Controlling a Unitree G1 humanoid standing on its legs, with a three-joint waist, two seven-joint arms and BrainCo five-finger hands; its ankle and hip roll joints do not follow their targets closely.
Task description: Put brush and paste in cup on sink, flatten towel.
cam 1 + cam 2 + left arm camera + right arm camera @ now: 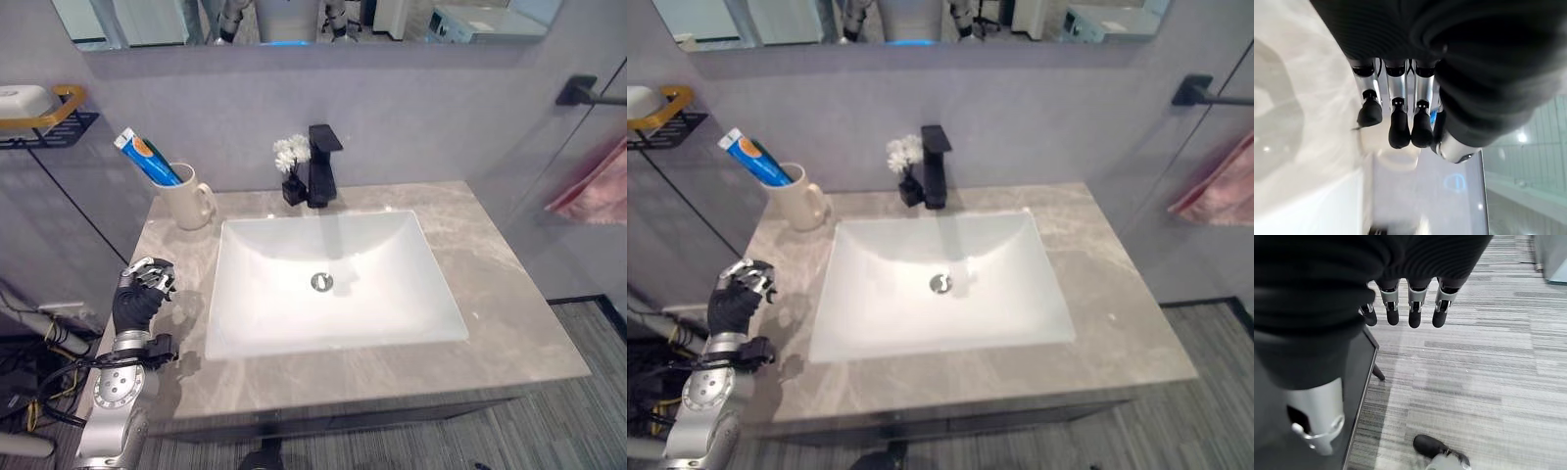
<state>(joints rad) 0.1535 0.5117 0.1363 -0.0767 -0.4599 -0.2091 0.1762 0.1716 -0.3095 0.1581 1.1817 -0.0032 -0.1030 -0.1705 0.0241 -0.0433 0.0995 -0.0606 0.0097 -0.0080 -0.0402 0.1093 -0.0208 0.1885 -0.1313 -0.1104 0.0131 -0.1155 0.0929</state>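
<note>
Paste in the mug, towel not yet flattened.
Toothpaste tube (pixel 147 157) stands in the cream mug (pixel 189 203) at the worktop's (pixel 509 313) back-left corner; dark green toothbrush beside it. Left robot hand (pixel 144 289) hovers over the left edge, fingers curled, holding nothing. Right robot hand (pixel 1410 308) hangs over the floor, fingers relaxed, empty. Pink towel (pixel 596 186) hangs bunched beyond the right edge.

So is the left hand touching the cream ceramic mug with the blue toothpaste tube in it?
Apart. In the left eye view the left hand hangs over the grey counter's left edge, bare stone plainly separating it from the cream ceramic mug holding the blue toothpaste tube.
</note>
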